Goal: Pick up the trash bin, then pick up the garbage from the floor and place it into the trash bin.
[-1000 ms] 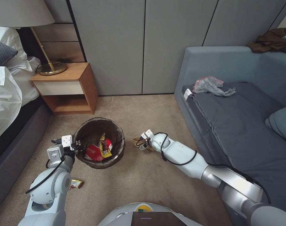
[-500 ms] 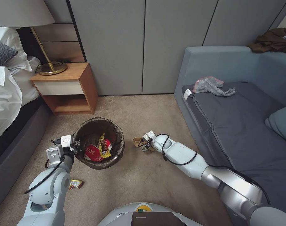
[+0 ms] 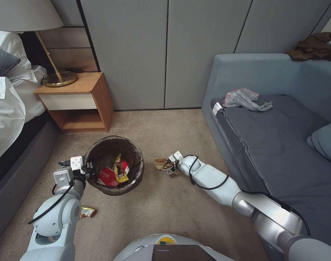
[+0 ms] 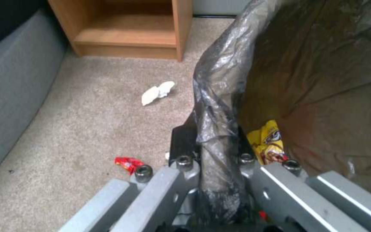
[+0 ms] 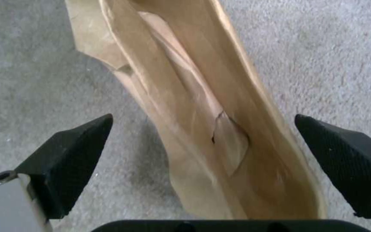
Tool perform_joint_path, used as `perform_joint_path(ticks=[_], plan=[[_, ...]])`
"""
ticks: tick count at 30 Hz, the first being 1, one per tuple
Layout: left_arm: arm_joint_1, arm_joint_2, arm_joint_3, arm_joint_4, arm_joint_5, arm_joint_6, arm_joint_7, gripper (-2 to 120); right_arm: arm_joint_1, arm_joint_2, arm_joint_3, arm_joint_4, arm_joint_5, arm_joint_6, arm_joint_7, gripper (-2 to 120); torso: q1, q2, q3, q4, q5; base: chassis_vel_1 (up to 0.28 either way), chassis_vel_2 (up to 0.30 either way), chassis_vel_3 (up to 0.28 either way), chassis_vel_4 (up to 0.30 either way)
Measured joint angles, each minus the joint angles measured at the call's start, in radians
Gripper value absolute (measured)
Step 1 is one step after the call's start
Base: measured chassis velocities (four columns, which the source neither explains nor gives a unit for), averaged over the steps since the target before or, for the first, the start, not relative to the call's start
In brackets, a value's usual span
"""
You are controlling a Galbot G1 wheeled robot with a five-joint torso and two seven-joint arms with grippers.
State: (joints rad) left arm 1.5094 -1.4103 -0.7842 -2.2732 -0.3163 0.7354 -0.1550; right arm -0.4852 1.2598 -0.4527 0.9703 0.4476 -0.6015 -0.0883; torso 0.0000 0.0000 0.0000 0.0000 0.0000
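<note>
I worry the thin tan paper bag (image 5: 203,129) could fold or slide from my right tool (image 5: 203,161) if its open pads, either side of the bag, close off-centre; the bag lies on the carpet beside the trash bin (image 3: 114,165); my right arm reaches low and forward; my left tool (image 4: 220,164) is clamped on the bin's bag-lined rim, where the liner might slip.

A dark brown-black bag lines the trash bin (image 3: 114,165), holding red-and-white and yellow litter (image 3: 114,173), while a tan paper bag (image 5: 194,106) lies on beige carpet (image 3: 165,206) beside a grey-blue sofa (image 3: 278,137) and orange-wood nightstand (image 3: 78,101).
</note>
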Motion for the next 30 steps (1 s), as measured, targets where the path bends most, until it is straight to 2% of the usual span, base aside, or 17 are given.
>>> perform_joint_path(ticks=[7, 10, 11, 14, 15, 18, 19, 22, 23, 25, 26, 28, 29, 30], plan=[[0.002, 0.001, -0.004, 0.001, 0.001, 0.000, 0.002, 0, 0.002, 0.006, 0.005, -0.017, -0.021, 0.031, -0.007, 99, 0.000, 0.000, 0.000, 0.0002, 0.0000, 0.000, 0.000, 0.000, 0.000], [-0.001, 0.000, -0.003, 0.003, 0.002, 0.000, 0.003, 0, 0.006, -0.008, 0.005, -0.008, -0.021, 0.039, -0.014, 83, 0.000, 0.000, 0.000, 0.0000, 0.0000, 0.000, 0.000, 0.000, 0.000], [-0.001, 0.000, -0.003, 0.003, 0.002, 0.000, 0.003, 0, 0.006, -0.008, 0.005, -0.008, -0.021, 0.039, -0.014, 83, 0.000, 0.000, 0.000, 0.0000, 0.0000, 0.000, 0.000, 0.000, 0.000], [-0.003, 0.000, 0.001, 0.007, 0.005, 0.000, 0.004, 0, 0.007, -0.024, 0.003, 0.013, -0.018, 0.039, -0.014, 68, 0.000, 0.000, 0.000, 0.0001, 0.0000, 0.000, 0.000, 0.000, 0.000], [-0.003, 0.000, 0.001, 0.007, 0.005, 0.000, 0.004, 0, 0.007, -0.024, 0.003, 0.013, -0.018, 0.039, -0.014, 68, 0.000, 0.000, 0.000, 0.0001, 0.0000, 0.000, 0.000, 0.000, 0.000], [-0.006, 0.000, 0.002, 0.010, 0.010, 0.000, 0.005, 0, 0.009, -0.038, -0.003, 0.029, -0.012, 0.037, -0.012, 55, 0.000, 0.000, 0.000, -0.0001, 0.0000, 0.000, 0.000, 0.000, 0.000], [-0.006, 0.000, 0.002, 0.010, 0.010, 0.000, 0.005, 0, 0.009, -0.038, -0.003, 0.029, -0.012, 0.037, -0.012, 55, 0.000, 0.000, 0.000, -0.0001, 0.0000, 0.000, 0.000, 0.000, 0.000], [-0.007, 0.000, 0.003, 0.012, 0.010, 0.000, 0.006, 0, 0.010, -0.040, -0.004, 0.035, -0.003, 0.034, -0.010, 40, 0.000, 0.000, 0.000, 0.0000, 0.0000, 0.000, 0.000, 0.000, 0.000], [-0.007, 0.000, 0.003, 0.012, 0.010, 0.000, 0.006, 0, 0.010, -0.040, -0.004, 0.035, -0.003, 0.034, -0.010, 40, 0.000, 0.000, 0.000, 0.0000, 0.0000, 0.000, 0.000, 0.000, 0.000], [-0.006, 0.000, 0.003, 0.012, 0.011, 0.000, 0.006, 0, 0.010, -0.037, -0.004, 0.035, -0.002, 0.034, -0.009, 28, 0.000, 0.000, 0.000, 0.0000, 0.0000, 0.000, 0.000, 0.000, 0.000], [-0.006, 0.000, 0.003, 0.012, 0.011, 0.000, 0.006, 0, 0.010, -0.037, -0.004, 0.035, -0.002, 0.034, -0.009, 28, 0.000, 0.000, 0.000, 0.0000, 0.0000, 0.000, 0.000, 0.000, 0.000], [-0.006, -0.001, 0.003, 0.012, 0.011, 0.000, 0.006, 0, 0.005, -0.033, -0.003, 0.039, -0.002, 0.034, -0.009, 18, 0.000, 0.000, 0.000, 0.0001, 0.0000, 0.000, 0.000, 0.000, 0.000], [-0.006, -0.001, 0.003, 0.012, 0.011, 0.000, 0.006, 0, 0.005, -0.033, -0.003, 0.039, -0.002, 0.034, -0.009, 18, 0.000, 0.000, 0.000, 0.0001, 0.0000, 0.000, 0.000, 0.000, 0.000], [-0.006, -0.001, 0.003, 0.011, 0.011, 0.000, 0.006, 0, 0.004, -0.032, -0.003, 0.042, 0.000, 0.034, -0.009, 13, 0.000, 0.000, 0.000, 0.0001, 0.0000, 0.000, 0.000, 0.000, 0.000]])
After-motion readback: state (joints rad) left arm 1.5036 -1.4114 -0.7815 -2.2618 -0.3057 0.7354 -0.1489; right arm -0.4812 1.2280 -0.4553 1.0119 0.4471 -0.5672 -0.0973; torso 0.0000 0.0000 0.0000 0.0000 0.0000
